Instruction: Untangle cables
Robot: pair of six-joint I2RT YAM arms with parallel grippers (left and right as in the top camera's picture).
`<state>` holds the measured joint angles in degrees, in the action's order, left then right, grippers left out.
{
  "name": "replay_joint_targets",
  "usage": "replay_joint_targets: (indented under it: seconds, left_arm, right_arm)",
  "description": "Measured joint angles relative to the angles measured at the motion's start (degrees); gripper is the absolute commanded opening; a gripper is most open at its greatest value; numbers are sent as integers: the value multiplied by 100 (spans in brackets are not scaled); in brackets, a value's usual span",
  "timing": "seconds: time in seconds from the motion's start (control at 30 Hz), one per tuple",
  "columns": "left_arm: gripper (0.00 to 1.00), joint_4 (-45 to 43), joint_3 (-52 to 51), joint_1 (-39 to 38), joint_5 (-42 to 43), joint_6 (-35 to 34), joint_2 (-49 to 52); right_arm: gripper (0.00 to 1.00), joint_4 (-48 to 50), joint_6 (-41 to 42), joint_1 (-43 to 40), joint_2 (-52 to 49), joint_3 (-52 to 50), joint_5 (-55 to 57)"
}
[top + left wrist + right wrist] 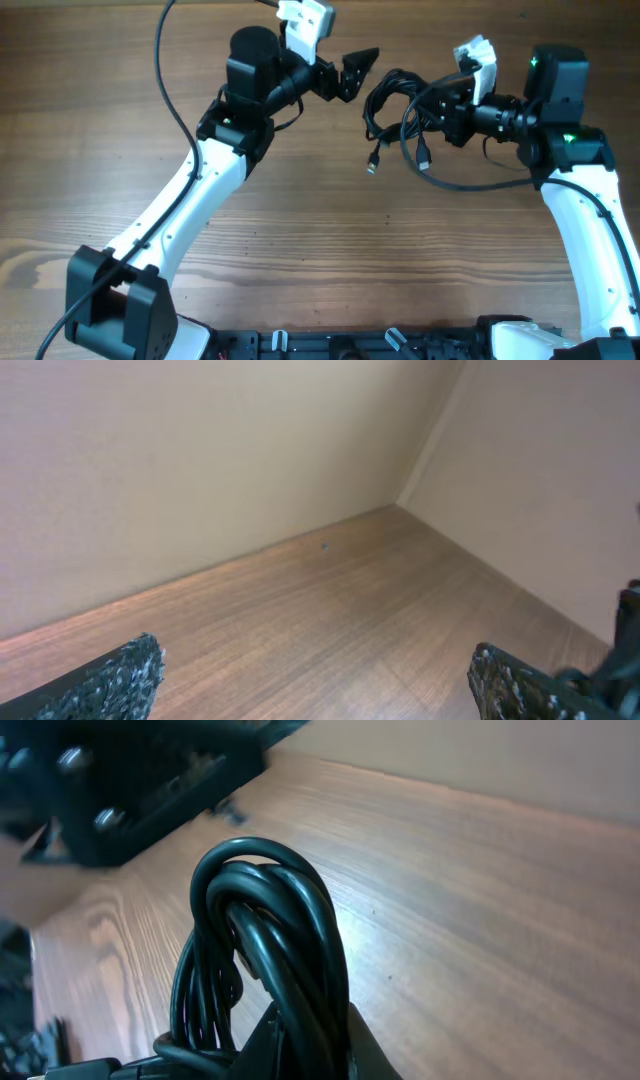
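Cables (392, 100): black knotted bundle, pinched in my right gripper (443, 108), two plugs (372, 164) trailing loose near its tips. Left gripper (357, 70): spread wide, empty, just beside the bundle. I'd take one outer loop there and draw it off slowly, right grip firm.

Thin blk cables (275, 925) in one tangled clump of loops, 2 plug ends (372, 165) trailing loose
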<state>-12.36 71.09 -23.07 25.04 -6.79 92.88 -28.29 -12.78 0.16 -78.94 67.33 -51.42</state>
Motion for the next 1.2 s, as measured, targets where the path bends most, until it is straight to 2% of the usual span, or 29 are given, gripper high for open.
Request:
replay_joint_targets:
  seconds: [0.2, 0.33, 0.47, 0.53, 0.6, 0.67, 0.73, 0.97, 1.2]
  left_arm:
    - [100, -319, 0, 334, 654, -63, -7]
    - [100, -289, 0, 457, 1512, -90, -11]
    - [100, -61, 2, 472, 2293, -94, -13]
    - [90, 352, 9, 472, 2583, -111, -15]
    - [89, 1191, 22, 472, 2828, -131, -20]
    - [88, 1707, 28, 472, 2911, -131, -22]
    - [83, 2039, 28, 472, 2938, -129, -22]
    - [79, 2144, 28, 428, 2883, -186, -20]
    - [66, 2437, 28, 243, 2538, -411, 28]
  right_arm:
    - [4, -153, -1587, 0, 0, 0, -116]
    - [4, -435, -3357, 0, 0, 0, -131]
    - [4, -448, -4334, 0, -66, 0, -131]
    - [4, -446, -4524, 0, -177, 0, -129]
    - [4, -448, -4664, 0, -334, 0, -129]
    - [4, -496, -4717, 0, -413, 0, -129]
    - [4, -586, -4743, 2, -474, 0, -157]
    - [4, -623, -4728, 450, -531, 0, -214]
    - [4, -485, -4116, 846, -533, 0, 291]
